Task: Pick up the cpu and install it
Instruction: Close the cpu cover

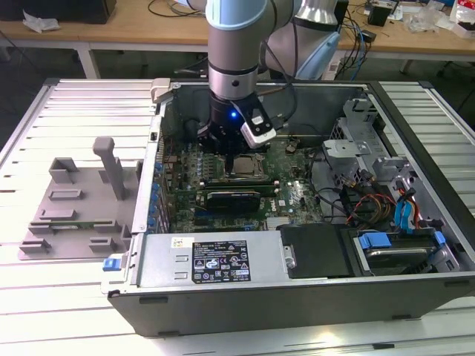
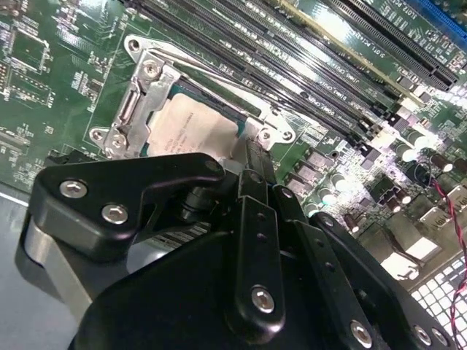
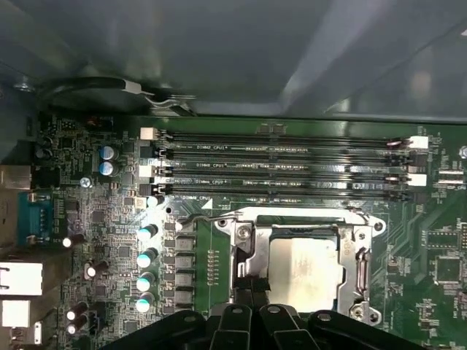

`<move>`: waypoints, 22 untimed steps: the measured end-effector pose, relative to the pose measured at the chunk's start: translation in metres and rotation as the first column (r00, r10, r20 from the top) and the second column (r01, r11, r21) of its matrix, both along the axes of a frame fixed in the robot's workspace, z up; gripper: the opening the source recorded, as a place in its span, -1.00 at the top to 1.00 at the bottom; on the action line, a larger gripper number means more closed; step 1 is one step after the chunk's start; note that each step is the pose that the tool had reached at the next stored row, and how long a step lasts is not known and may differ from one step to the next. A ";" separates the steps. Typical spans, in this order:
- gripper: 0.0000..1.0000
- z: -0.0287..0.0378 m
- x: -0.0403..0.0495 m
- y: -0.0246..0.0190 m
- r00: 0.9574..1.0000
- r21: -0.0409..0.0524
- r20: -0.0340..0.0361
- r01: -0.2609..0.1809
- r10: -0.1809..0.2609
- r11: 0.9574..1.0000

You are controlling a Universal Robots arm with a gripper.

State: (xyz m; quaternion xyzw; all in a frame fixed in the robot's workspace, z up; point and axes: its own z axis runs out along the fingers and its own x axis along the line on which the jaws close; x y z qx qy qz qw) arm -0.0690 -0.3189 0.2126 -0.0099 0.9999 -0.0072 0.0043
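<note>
The cpu (image 3: 303, 271), a flat square chip with a silver-grey top, lies flat inside the metal socket frame (image 3: 363, 266) on the green motherboard. It also shows in the second wrist view as the cpu (image 2: 191, 131) and in the exterior view as the cpu (image 1: 248, 165). My gripper (image 3: 250, 293) reaches down into the open computer case (image 1: 159, 170) from above. Its black fingers (image 2: 255, 169) are pressed together right at one edge of the chip. Nothing sits between them. In the exterior view the gripper (image 1: 236, 157) stands over the socket.
Memory slots (image 3: 284, 166) run alongside the socket, with capacitors (image 3: 147, 257) near it. A grey plastic tray (image 1: 74, 215) lies outside the case on the exterior view's left. Drive bays and loose cables (image 1: 386, 200) fill the case's right; a power supply (image 1: 215, 259) sits along the front.
</note>
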 end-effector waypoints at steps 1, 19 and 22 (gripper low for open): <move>0.79 -0.0023 -0.0007 0.0002 1.000 0.000 0.000 -0.001 0.001 1.000; 0.79 0.0050 -0.0014 0.0002 1.000 0.000 0.000 -0.001 0.001 1.000; 0.79 0.0216 -0.0014 0.0002 1.000 0.000 0.000 -0.002 0.002 1.000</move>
